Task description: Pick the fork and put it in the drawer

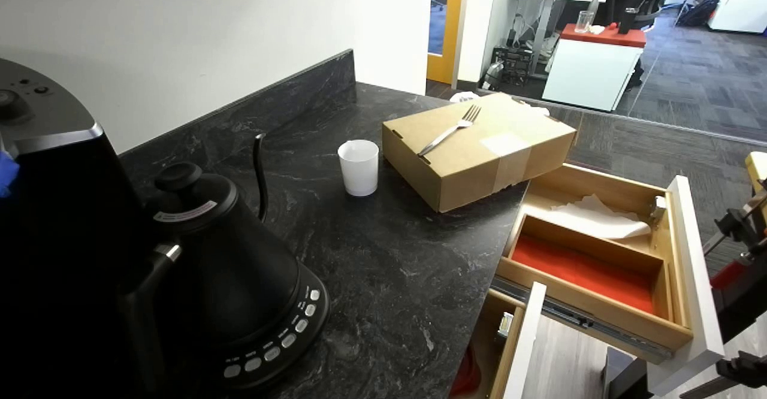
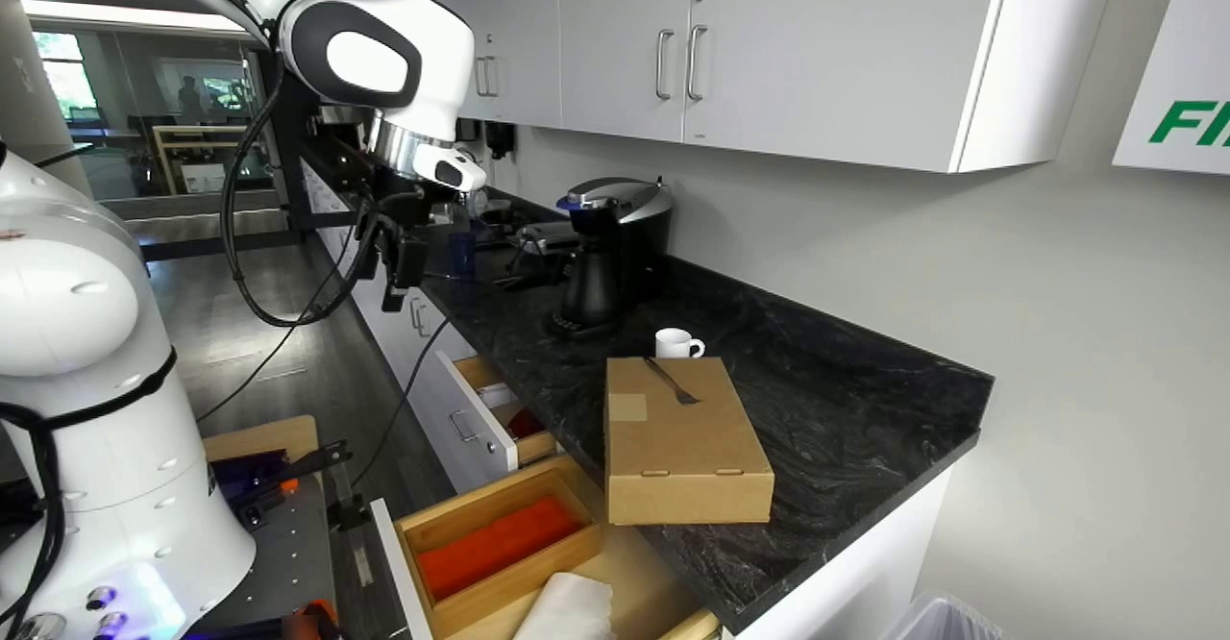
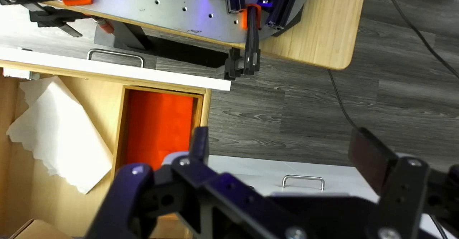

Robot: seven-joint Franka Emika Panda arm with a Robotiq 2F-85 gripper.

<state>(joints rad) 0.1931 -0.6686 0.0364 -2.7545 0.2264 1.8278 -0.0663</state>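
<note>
Along a pale wall (image 1: 251,39), dark veined surface (image 1: 383,303); bearings read from the box (image 1: 470,147) sitting on it. Arm (image 2: 380,54), white, bent over, eleven o'clock in an exterior view, well apart from the box. Drawer (image 1: 587,276) pulled out, light wood, between four and five o'clock in an exterior view; red-orange floor in its walled-off compartment. Next drawer (image 1: 527,345), also pulled out, just short of six in an exterior view. Box itself: brown cardboard, closed, near the surface's edge, pale tape (image 1: 510,168) down one side. Kettle (image 1: 233,261), black, long-spouted, eight o'clock in an exterior view. Paper (image 3: 64,135), white, ragged-edged, lying in the drawer just beside the red-orange compartment. End effector (image 3: 284,149), at the arm's tip; in the wrist view its fingers (image 3: 200,144) stand wide apart, nine and three o'clock across the gap. Mug (image 2: 676,343), white, just beside the box, twelve o'clock in an exterior view, handle toward three. Fork (image 1: 447,135), silvery, lying on top of the box in both exterior views; tines between one and two o'clock in an exterior view.
</note>
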